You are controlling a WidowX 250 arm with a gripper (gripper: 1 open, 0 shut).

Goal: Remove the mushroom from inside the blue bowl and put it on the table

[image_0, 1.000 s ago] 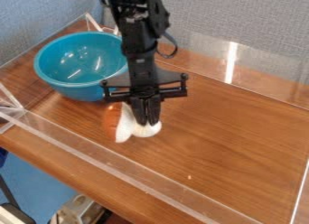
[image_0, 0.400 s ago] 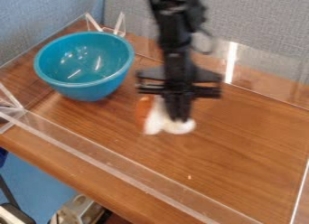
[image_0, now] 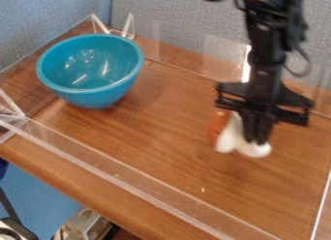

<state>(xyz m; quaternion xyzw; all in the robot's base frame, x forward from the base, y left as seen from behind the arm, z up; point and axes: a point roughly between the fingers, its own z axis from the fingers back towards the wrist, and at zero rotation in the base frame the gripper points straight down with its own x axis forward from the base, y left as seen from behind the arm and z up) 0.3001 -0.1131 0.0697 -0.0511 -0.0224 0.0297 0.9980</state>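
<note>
The blue bowl (image_0: 88,72) stands at the far left of the table (image_0: 142,128), with nothing visible inside it. My gripper (image_0: 256,137) is over the right part of the table, pointing straight down and shut on the mushroom (image_0: 234,135). The mushroom lies sideways in the grip, its orange-brown cap to the left and its cream-white stem toward the bottom, low over or on the wood. I cannot tell whether it touches the table.
Low clear acrylic walls (image_0: 155,191) edge the tabletop on all sides. A small clear bracket (image_0: 11,116) sits at the left edge near the bowl. A grey wall rises behind the table.
My gripper has carried the mushroom rightward across the table, away from the bowl, and has rolled about its vertical axis. It stays shut on the mushroom.
</note>
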